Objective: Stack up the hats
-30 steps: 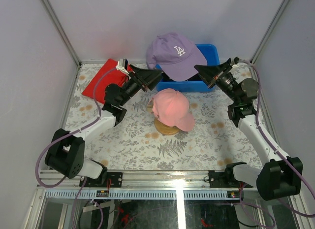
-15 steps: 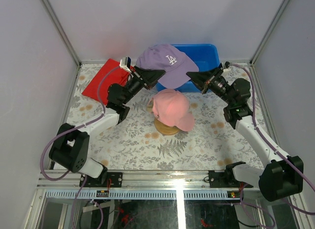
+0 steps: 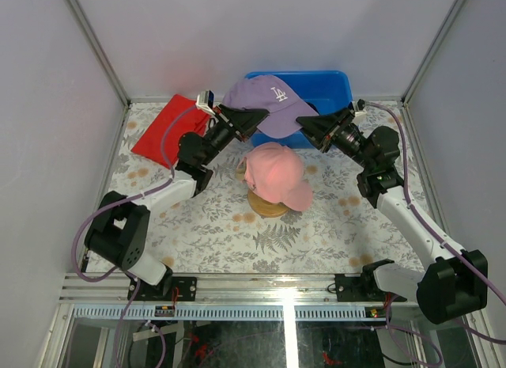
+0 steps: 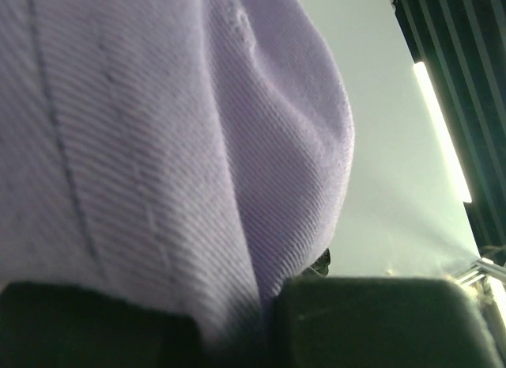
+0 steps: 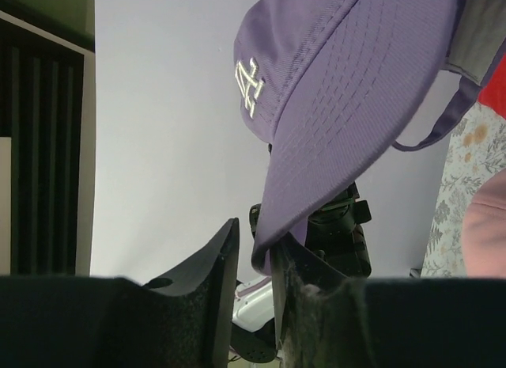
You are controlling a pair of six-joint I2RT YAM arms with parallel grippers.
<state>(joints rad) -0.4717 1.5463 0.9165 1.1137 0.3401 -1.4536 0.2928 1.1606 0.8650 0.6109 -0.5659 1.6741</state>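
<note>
A purple hat [image 3: 265, 103] with a white LA logo hangs in the air over the back of the table, above and behind a pink hat [image 3: 274, 172]. My left gripper [image 3: 247, 119] is shut on the purple hat's side fabric [image 4: 158, 146], which fills the left wrist view. My right gripper [image 3: 307, 124] is at the brim [image 5: 356, 75]. Its jaws stand apart, and the brim's edge lies in the gap against the right finger [image 5: 296, 265]. The pink hat sits on a wooden stand [image 3: 267, 206], with a tan edge [image 3: 241, 168] showing at its left.
A blue bin [image 3: 332, 87] stands at the back, partly behind the purple hat. A folded red cloth [image 3: 162, 130] lies at the back left. White walls close off both sides and the back.
The purple hat has moved left and lower, towards the pink hat. My left gripper has closed on its fabric. My right gripper's jaws have parted at the brim.
</note>
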